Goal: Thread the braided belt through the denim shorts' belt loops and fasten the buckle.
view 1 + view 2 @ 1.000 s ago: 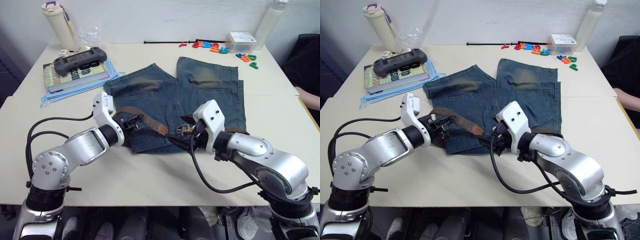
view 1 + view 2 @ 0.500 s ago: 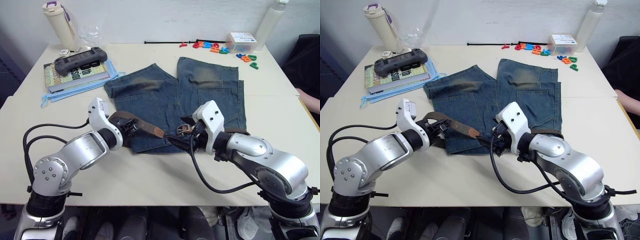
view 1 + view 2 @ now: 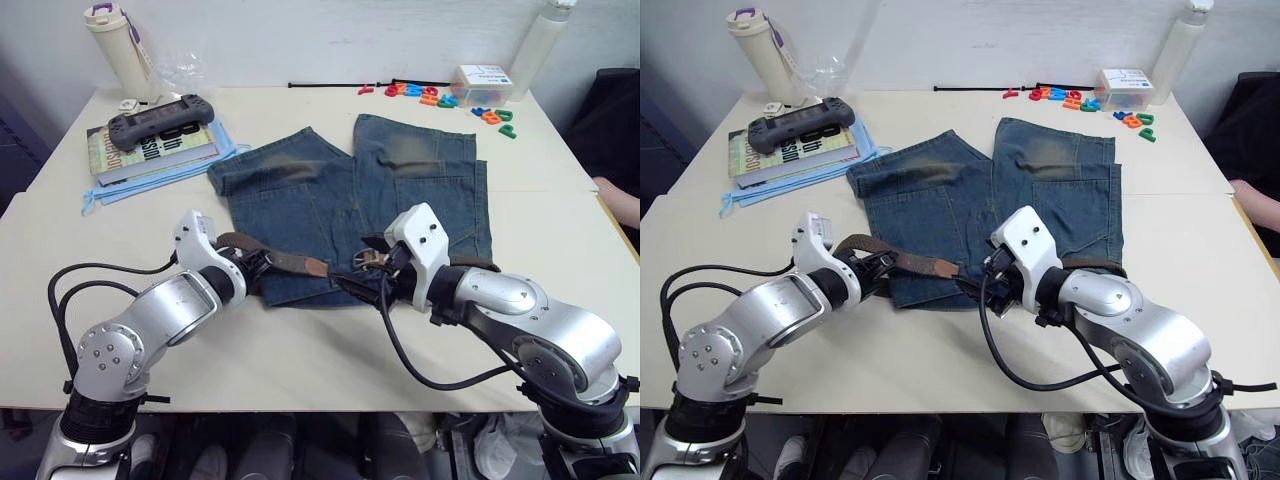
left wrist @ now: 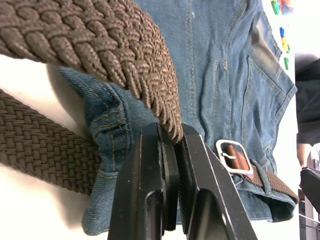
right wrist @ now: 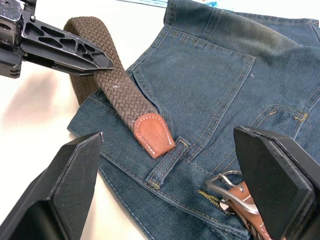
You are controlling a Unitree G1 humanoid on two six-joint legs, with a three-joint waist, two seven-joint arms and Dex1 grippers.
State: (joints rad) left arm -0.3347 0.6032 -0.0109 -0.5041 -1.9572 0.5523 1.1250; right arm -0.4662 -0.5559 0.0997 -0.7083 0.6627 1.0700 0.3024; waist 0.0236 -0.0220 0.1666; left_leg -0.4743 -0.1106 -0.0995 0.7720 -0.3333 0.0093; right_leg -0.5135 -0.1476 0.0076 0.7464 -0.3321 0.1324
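Across the middle of the table you have the denim shorts spread flat, waistband toward you, legs pointing away, each leg carrying a yellowish worn patch. Your left gripper sits at the shorts' left waistband corner, fingers pinched narrow onto the braided belt; the left wrist view shows the weave clamped between them, the strap arching over the denim corner and running back under it on the bare table, which the head views leave unclear. Your right gripper hovers over the middle of the waistband, jaws spread wide and holding nothing. Its wrist view gives what the head views cannot resolve: the belt's free end finishes in a tan leather tip with white stitching, lying just above a belt loop and not passed through it. Same view catches the buckle, a silver frame at the fly, also visible in the left wrist view attached to brown strap. Background items, well apart from the shorts: a game controller on a book, a bottle, coloured letters.
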